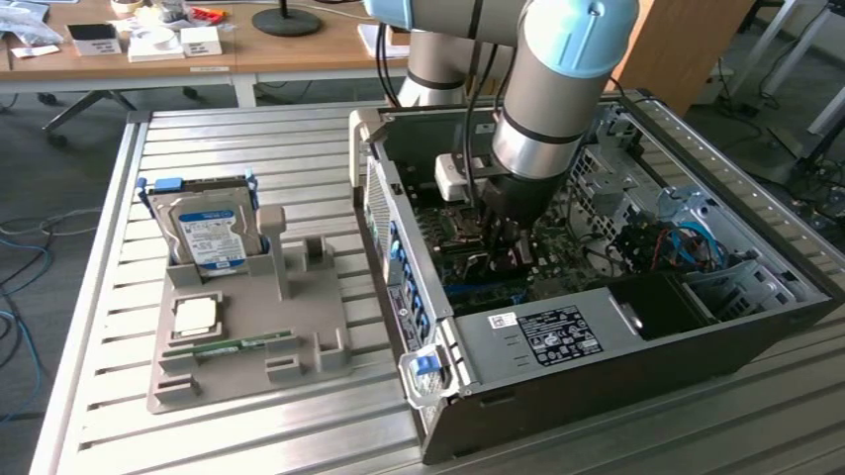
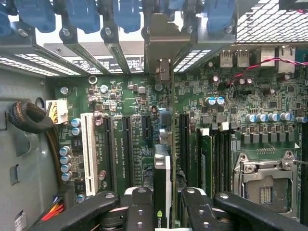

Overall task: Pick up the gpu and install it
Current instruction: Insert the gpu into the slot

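The gpu [image 2: 162,183] is seen edge-on in the wrist view, a thin dark card with a green logo near the fingers. Its silver end bracket [image 2: 162,45] reaches the rear slot openings of the case. My gripper [image 2: 163,214] is shut on the card, one black finger [image 2: 139,211] on each side. The card stands upright over the motherboard [image 2: 120,96], in line with the black expansion slots. In the exterior view my gripper [image 1: 509,255] is down inside the open computer case [image 1: 620,336], and the card under it is mostly hidden.
On the exterior view's left, a grey holder tray [image 1: 237,381] carries a hard drive [image 1: 212,233], a processor [image 1: 196,317] and a RAM stick [image 1: 232,346]. RAM modules [image 2: 204,159] and the CPU socket [image 2: 262,180] lie beside the card. Blue slot latches [image 2: 82,14] line the case rear.
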Robot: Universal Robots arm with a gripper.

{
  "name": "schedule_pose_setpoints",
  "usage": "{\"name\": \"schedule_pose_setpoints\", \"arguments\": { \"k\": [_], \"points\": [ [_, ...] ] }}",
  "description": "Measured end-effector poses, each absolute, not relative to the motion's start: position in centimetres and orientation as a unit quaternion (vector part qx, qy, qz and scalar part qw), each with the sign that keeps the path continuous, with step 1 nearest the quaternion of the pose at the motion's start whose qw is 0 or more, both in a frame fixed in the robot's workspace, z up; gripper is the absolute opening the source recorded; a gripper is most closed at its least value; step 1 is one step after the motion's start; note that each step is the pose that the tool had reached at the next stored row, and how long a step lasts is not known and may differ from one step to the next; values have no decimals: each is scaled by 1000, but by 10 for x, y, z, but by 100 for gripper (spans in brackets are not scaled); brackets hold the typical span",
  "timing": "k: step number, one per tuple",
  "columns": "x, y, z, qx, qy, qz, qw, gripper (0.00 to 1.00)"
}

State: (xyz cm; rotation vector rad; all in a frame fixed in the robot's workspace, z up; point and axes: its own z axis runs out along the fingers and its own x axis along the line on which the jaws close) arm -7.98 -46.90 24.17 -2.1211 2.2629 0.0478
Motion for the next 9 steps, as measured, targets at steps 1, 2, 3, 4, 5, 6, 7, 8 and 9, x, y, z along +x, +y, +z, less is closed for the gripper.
{"name": "schedule_pose_setpoints", "arguments": {
  "k": [1,2,3,4,5,6,7,8,9],
  "points": [
    [-80,-469,241,-684,729,15,20,27],
    [-80,-469,241,-684,729,15,20,27],
    [-80,-469,240,-684,729,16,20,27],
    [-80,-469,240,-684,729,16,20,27],
    [-80,-469,240,-684,729,16,20,27],
    [-80,-469,240,-684,729,16,20,27],
    [-80,-469,240,-684,729,16,20,27],
    [-80,-469,240,-684,729,16,20,27],
    [-80,-469,240,-684,729,16,20,27]
  ]
}}
